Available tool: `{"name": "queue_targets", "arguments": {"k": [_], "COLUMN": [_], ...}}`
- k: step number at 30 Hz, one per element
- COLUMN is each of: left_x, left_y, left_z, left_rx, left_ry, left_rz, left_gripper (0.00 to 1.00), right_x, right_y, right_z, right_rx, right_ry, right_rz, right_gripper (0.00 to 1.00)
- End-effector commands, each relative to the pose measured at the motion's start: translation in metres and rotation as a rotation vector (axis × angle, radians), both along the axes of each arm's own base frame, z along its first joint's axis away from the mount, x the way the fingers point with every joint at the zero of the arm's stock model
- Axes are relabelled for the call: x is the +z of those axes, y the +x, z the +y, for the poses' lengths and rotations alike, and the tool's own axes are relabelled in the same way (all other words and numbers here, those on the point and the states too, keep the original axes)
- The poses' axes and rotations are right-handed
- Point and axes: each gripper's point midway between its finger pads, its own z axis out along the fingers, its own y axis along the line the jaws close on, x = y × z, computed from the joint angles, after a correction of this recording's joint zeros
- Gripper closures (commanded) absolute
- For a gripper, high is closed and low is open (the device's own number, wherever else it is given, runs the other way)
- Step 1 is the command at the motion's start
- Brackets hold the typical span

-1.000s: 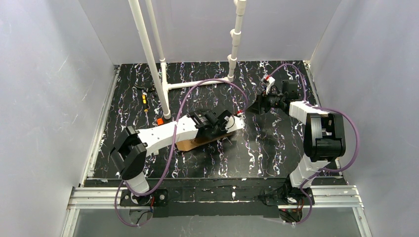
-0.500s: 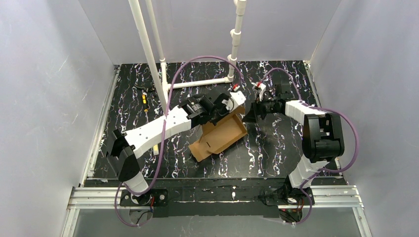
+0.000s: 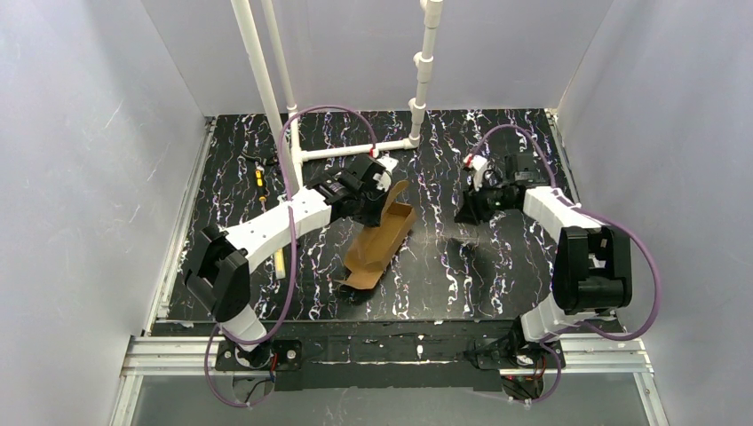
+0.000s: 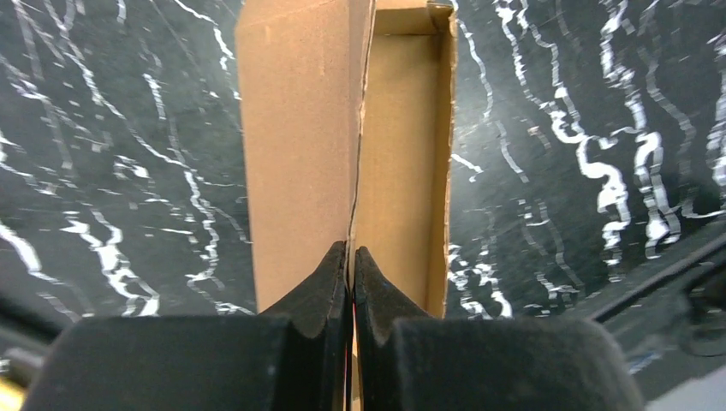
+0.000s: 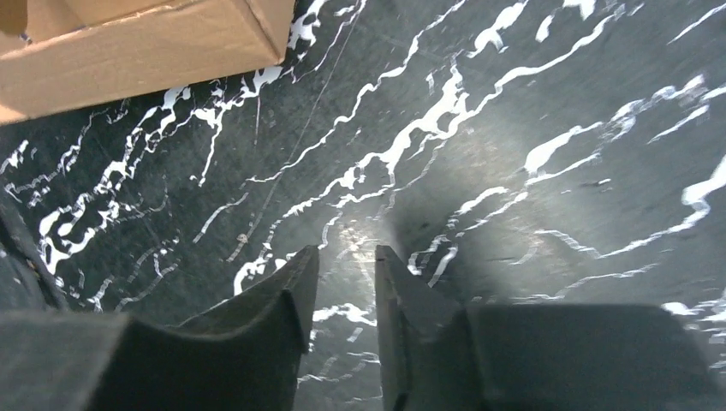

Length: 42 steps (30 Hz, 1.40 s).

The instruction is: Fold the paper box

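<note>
The paper box (image 3: 380, 238) is judged part-formed, walls raised but lid unclosed; the left gripper (image 4: 351, 257) pinches one panel edge, and the right gripper (image 5: 347, 265) is narrowly parted and empty.

plain brown cardboard paper box (image 3: 377, 240), half folded into a long open tray, side walls up, flat flap at the near end, sitting diagonally mid surface (image 3: 444, 266), one wall pinched in the left hand (image 4: 351, 253)

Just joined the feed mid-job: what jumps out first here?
The brown paper box lies mid-table, half folded, one long side wall pinched by the left gripper, jaws shut on a cardboard edge. To its right, the right gripper hovers over the black marbled table, jaws apart and empty.
</note>
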Motion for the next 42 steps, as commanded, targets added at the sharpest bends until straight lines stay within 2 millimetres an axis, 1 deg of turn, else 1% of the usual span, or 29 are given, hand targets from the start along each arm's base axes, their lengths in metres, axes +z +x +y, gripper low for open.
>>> {"name": "queue_targets", "arguments": {"k": [1,4,7,9,12,14,16,19,20,22,23,24,26,27,30,32,33,37,40,41,42], "left_x": [0.02,0.022,0.029,0.034,0.042,0.045,0.044,0.038,0.036,0.031,0.031,0.03,0.032,0.031,0.039,0.044,0.046,0.046,0.045,0.043,0.041], "left_y": [-0.013,-0.018,-0.021,-0.024,-0.027,-0.027,-0.026,-0.027,-0.027,-0.028,-0.027,-0.028,-0.029,-0.03,-0.032,-0.033,-0.034,-0.033,-0.032,-0.03,-0.03], "left_z": [-0.021,-0.027,-0.032,-0.033,-0.038,-0.04,-0.041,-0.043,-0.043,-0.041,-0.038,-0.035,-0.028,-0.023,-0.009,0.001,0.006,0.034,0.049,0.055,0.059], "left_rx": [0.148,0.188,0.206,0.214,0.235,0.252,0.268,0.286,0.289,0.294,0.295,0.295,0.281,0.276,0.238,0.222,0.22,0.246,0.282,0.307,0.332], "left_ry": [-0.269,-0.335,-0.393,-0.43,-0.486,-0.515,-0.535,-0.553,-0.561,-0.572,-0.583,-0.592,-0.611,-0.612,-0.599,-0.576,-0.56,-0.467,-0.469,-0.479,-0.489], "left_rz": [0.136,0.182,0.2,0.207,0.224,0.232,0.243,0.275,0.285,0.312,0.323,0.333,0.326,0.315,0.241,0.193,0.168,0.071,0.004,-0.018,-0.03], "left_gripper": [1.0,1.0,1.0,1.0,1.0,1.0,1.0,1.0,0.97,0.85,0.75,0.69,0.63,0.58,0.42,0.37,0.35,0.33,0.32,0.33,0.37], "right_x": [-0.02,-0.022,-0.025,-0.03,-0.04,-0.046,-0.053,-0.06,-0.061,-0.062,-0.062,-0.062,-0.061,-0.061,-0.062,-0.062,-0.062,-0.057,-0.056,-0.057,-0.056], "right_y": [0.006,0.016,0.015,0.017,0.025,0.032,0.033,0.03,0.03,0.031,0.032,0.032,0.032,0.032,0.033,0.032,0.031,0.029,0.026,0.024,0.022], "right_z": [0.012,0.023,0.043,0.05,0.051,0.047,0.048,0.052,0.052,0.052,0.052,0.051,0.051,0.051,0.049,0.047,0.046,0.041,0.037,0.036,0.036], "right_rx": [-0.182,-0.268,-0.273,-0.306,-0.365,-0.421,-0.441,-0.433,-0.434,-0.437,-0.44,-0.442,-0.441,-0.442,-0.449,-0.454,-0.456,-0.487,-0.517,-0.532,-0.536], "right_ry": [-0.095,-0.131,-0.129,-0.161,-0.237,-0.281,-0.3,-0.305,-0.309,-0.314,-0.316,-0.316,-0.316,-0.317,-0.327,-0.332,-0.332,-0.318,-0.298,-0.284,-0.272], "right_rz": [0.042,0.043,0.05,0.05,0.037,0.037,0.054,0.068,0.067,0.066,0.063,0.062,0.059,0.059,0.057,0.057,0.055,0.052,0.067,0.083,0.096], "right_gripper": [0.67,0.71,0.71,0.72,0.72,0.72,0.72,0.72,0.72,0.72,0.72,0.71,0.71,0.71,0.71,0.71,0.71,0.7,0.7,0.69,0.69]}}
